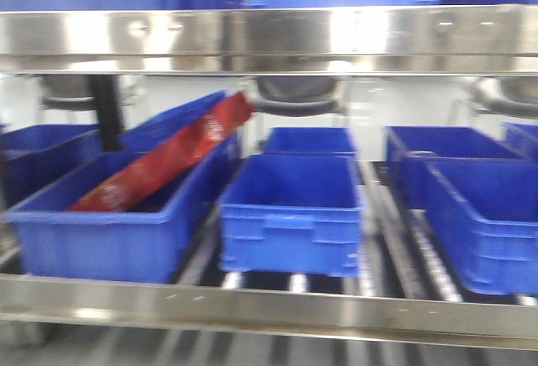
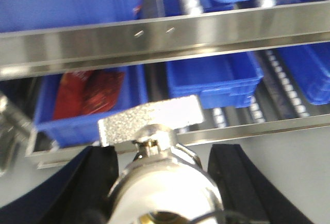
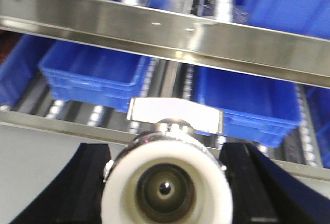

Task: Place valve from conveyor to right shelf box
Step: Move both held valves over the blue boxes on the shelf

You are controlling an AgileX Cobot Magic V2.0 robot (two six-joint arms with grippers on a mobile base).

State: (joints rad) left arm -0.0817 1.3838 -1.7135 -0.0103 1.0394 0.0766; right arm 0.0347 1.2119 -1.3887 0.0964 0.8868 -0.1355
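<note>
Both arms loaded. L gripper (image 2: 167, 193) jaws closed on L valve (image 2: 162, 157), black fingers (image 2: 93, 183) either side of its round body, flat handle up. R gripper (image 3: 167, 188) likewise clamped on R valve (image 3: 165, 177), white cap end toward cam. Neither valve is in a box yet. Conveyor not in any view.

Shelf ahead: front rail (image 1: 269, 307) below, upper rail (image 1: 269, 38) above. Left box (image 1: 118, 240) has a red packet (image 1: 168, 160) leaning in it. Mid box (image 1: 290, 231) looks bare. Right box (image 1: 487, 223) is cut by frame edge; I take it as target.

Risks as I see them:
- slot btw rails is low, handles stick up, could catch upper rail going in
- smooth round body btw two pads may roll or slip if bumped
- boxes sit on roller tracks (image 1: 420, 257); a nudge could shove one back
- release short of rim and valve drops onto rollers btw boxes
- L cam faces packet box and mid box, so wrong-box drop is poss.
- both arms reaching right may foul each other
- all views smeared, depth to rail hard to judge
</note>
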